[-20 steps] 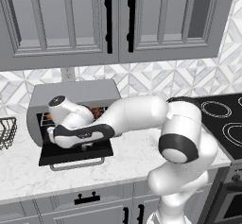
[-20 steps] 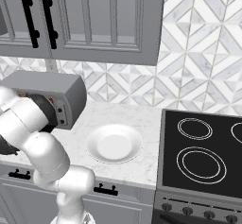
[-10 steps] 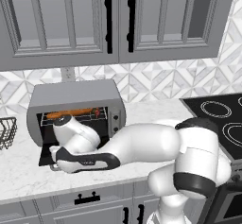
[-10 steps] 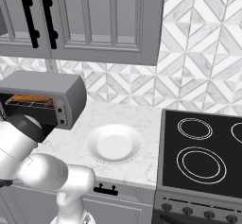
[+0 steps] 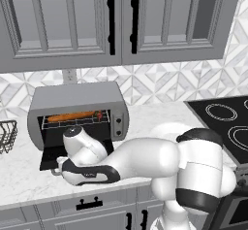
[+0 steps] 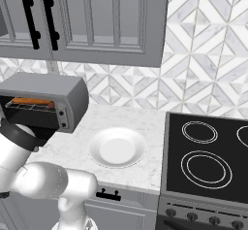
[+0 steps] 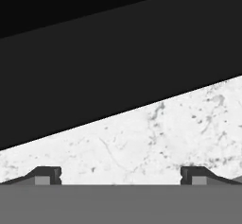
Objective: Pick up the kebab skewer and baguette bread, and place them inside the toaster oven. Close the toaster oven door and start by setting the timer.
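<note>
Grey panelled wall cabinets (image 5: 121, 20) with black handles above a white-and-grey geometric tile backsplash (image 6: 203, 54); white marble worktop (image 6: 126, 122) over grey drawers (image 5: 87, 207); black glass cooktop (image 6: 208, 161) at the far right.

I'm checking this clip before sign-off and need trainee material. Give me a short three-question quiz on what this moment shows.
1. True or false: the toaster oven door is shut.
2. Where is the baguette bread? A) on the white plate B) on the rack inside the toaster oven C) in the wire basket
3. Fill in: the gripper has its jaws ____ over the marble counter.

Key: 1 false, it hangs down open. 2 B, with the kebab skewer at its right end. 3 open, holding nothing.
</note>
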Tool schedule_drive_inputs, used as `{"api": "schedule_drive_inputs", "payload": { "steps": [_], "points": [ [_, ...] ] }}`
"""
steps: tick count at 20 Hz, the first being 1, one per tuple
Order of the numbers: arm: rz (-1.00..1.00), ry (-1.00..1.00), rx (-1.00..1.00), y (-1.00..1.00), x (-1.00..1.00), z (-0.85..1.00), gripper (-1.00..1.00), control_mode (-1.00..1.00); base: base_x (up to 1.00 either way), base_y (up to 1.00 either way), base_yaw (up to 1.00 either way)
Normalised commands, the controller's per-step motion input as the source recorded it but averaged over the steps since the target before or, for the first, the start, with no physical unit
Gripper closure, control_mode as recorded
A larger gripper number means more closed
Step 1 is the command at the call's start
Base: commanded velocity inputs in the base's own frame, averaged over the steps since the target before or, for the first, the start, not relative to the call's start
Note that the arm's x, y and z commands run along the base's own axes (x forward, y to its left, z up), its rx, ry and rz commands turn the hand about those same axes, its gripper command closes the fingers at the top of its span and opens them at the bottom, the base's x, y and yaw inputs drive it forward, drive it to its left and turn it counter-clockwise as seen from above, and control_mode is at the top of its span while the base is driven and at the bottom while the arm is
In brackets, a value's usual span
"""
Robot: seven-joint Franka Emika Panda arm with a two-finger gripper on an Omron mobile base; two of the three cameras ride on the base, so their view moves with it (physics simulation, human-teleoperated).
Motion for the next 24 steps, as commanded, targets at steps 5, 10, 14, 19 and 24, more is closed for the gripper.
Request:
{"api": "schedule_drive_inputs", "payload": {
  "steps": [5,10,14,19,24],
  "points": [
    [0.03,0.02,0.0,0.0,0.09,-0.25,-1.0,-1.0,0.0,0.0,0.0],
    [0.1,0.03,0.0,0.0,0.31,-0.13,-1.0,-1.0,0.0,0.0,0.0],
    [0.12,0.02,0.0,0.0,0.38,-0.05,-1.0,-1.0,0.0,0.0,0.0],
    [0.11,0.0,0.03,-0.18,0.38,0.05,-1.0,-1.0,0.0,0.0,0.0],
    [0.04,-0.04,0.05,-0.01,0.59,0.31,-1.0,-1.0,0.0,0.0,0.0]
  ]
}}
